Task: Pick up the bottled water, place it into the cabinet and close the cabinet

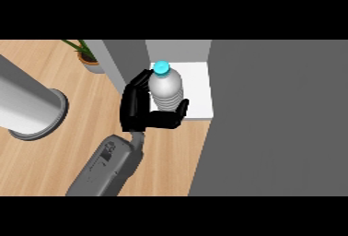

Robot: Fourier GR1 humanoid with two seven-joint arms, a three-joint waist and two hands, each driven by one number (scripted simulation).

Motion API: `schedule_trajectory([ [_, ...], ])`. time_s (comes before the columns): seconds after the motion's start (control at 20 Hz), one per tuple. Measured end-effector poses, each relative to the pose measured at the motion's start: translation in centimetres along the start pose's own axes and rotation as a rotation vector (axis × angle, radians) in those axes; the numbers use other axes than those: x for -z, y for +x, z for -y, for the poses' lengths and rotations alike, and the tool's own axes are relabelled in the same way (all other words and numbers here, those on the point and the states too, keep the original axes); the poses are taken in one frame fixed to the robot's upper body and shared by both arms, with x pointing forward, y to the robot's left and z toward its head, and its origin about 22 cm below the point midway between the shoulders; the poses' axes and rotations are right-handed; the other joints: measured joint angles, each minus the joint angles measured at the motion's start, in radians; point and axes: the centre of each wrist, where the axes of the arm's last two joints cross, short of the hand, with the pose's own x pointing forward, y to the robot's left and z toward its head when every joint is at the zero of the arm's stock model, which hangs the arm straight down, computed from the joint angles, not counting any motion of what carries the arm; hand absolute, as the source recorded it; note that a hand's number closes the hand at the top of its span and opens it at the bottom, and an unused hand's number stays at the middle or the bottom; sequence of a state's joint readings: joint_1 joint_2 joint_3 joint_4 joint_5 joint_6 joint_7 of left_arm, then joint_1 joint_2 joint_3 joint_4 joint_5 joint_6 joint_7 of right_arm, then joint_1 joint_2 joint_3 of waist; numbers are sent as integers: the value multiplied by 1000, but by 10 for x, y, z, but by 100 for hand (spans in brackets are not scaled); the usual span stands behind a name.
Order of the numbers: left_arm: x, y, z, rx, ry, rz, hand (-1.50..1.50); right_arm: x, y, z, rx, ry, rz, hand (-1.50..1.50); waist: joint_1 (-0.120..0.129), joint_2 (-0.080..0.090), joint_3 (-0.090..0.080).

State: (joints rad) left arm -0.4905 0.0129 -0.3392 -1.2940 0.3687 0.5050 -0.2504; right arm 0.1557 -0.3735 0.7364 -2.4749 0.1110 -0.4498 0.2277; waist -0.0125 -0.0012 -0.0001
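One black hand (139, 113) on a grey forearm (108, 168) comes up from the near edge, and I cannot tell for sure which arm it is. Its fingers (139, 83) lie along the left side of the bottled water (166, 90) and its thumb (180, 110) hooks round the near right side, so the hand is gripping the bottle. The bottle, clear with a blue cap (161, 67), sits over the white floor of the cabinet (197, 87), inside the opening. A large grey cabinet door (272, 120) fills the right side. On the wooden bench (61, 156), a big grey cylinder (27, 106) stands at the left, and a potted plant (87, 55) sits far back.
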Motion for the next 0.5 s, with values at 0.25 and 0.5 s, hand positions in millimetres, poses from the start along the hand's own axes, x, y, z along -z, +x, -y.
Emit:
schedule_trajectory([
  [0.25, 31, 1, 8, 62, 21, 4, 150, -1, -1, 0, 10, -6, 0, -150, -6, 2, 0],
  [0.5, 54, 1, 11, 132, 29, -11, 150, -5, -1, 1, 4, -6, -4, -150, -9, 1, 0],
])
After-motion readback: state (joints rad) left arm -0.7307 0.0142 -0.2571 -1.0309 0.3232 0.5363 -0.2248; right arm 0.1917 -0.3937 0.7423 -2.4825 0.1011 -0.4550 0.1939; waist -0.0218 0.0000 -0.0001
